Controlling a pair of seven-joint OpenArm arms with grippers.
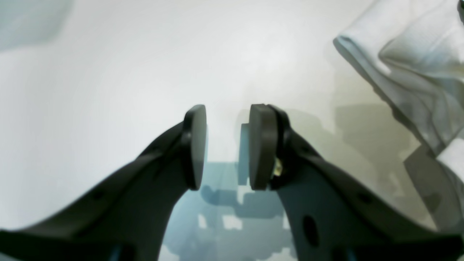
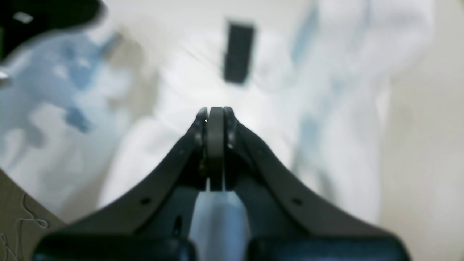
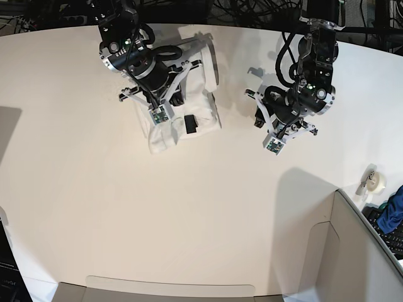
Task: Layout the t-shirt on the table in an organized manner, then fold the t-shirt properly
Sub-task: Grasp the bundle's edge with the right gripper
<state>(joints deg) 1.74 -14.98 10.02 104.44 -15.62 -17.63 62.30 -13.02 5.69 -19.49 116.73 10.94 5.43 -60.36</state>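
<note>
Off-white and broad, the desk point(image 3: 126, 207) fills the base view, its curved far edge backed by dark cables and equipment. On its far part lies the t-shirt point(image 3: 189, 119), a crumpled white bundle with its dark neck label point(image 3: 189, 124) facing up. The right hand point(image 3: 158, 116) hangs directly over the bundle; in its wrist view the pads are pressed flat together with no cloth between them, the blurred shirt and label lying below. Its tip does not touch the fabric.

The left hand point(image 3: 273, 146) hovers over bare desk, well apart from the shirt, with its fingers point(image 1: 195, 145) parted and nothing between them. In the left wrist view a folded edge of the shirt shows only at the upper right corner, and the hand's shadow falls on the surface beneath.

Near the desk's front right corner stands a grey box wall point(image 3: 352, 239). Beyond it are a roll of tape point(image 3: 376, 182) and a piece of blue cloth point(image 3: 391, 214). Nothing lies between either hand and the shirt.
</note>
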